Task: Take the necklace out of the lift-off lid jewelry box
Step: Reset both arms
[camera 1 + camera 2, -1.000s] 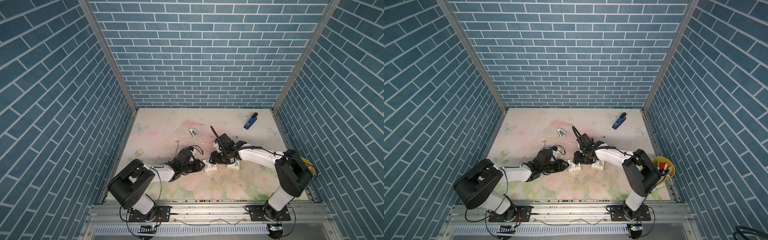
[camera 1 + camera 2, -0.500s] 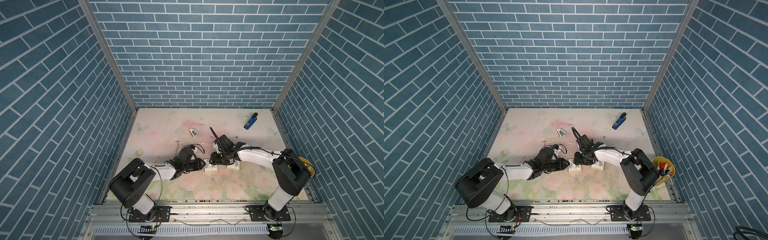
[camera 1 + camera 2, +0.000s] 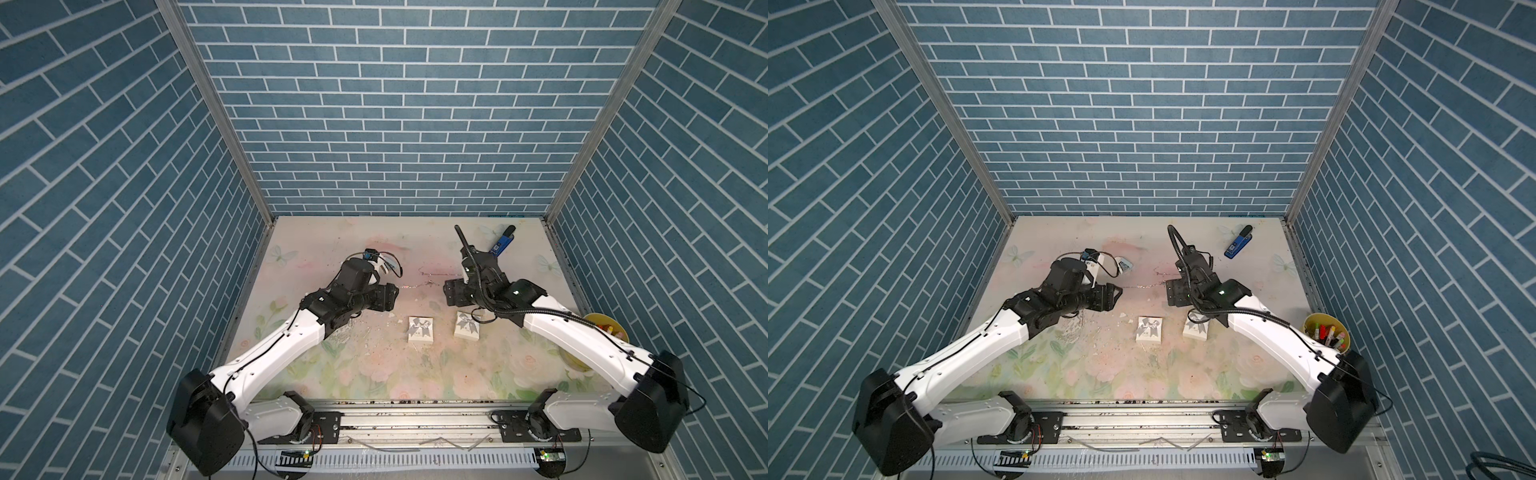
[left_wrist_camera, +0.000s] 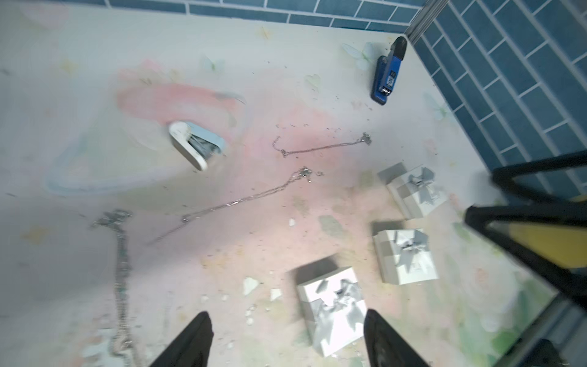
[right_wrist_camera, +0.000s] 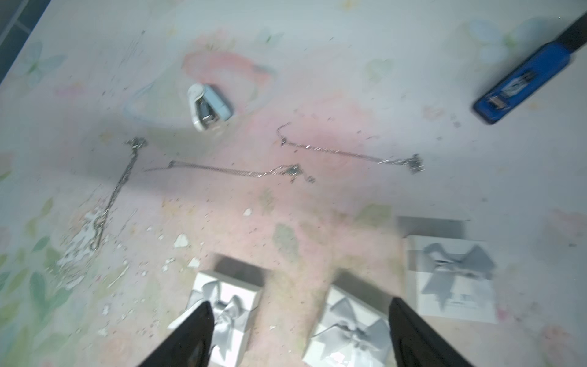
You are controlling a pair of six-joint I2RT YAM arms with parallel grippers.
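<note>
Three white jewelry boxes with grey bows stand on the floral table; both top views show two [image 3: 420, 329] [image 3: 1196, 328]. The left wrist view shows them [image 4: 333, 308] [image 4: 405, 257] [image 4: 413, 193] with lids on. Three thin silver necklaces lie loose on the table [image 4: 320, 147] [image 4: 241, 200] [image 4: 120, 254]; no necklace shows inside a box. My left gripper [image 3: 395, 296] [image 4: 287, 317] hangs open above the table, left of the boxes. My right gripper [image 3: 446, 293] [image 5: 300, 303] is open over two boxes [image 5: 222, 311] [image 5: 349, 330], holding nothing.
A small white and pale blue stapler-like thing [image 4: 197, 144] lies behind the necklaces. A blue stapler [image 3: 503, 243] sits at the back right. A yellow cup of markers [image 3: 1327, 332] stands at the right edge. White flakes [image 5: 181, 241] litter the mat.
Both grippers have opened wide and pulled up and back from the boxes toward the far side. The boxes stay where they were.
</note>
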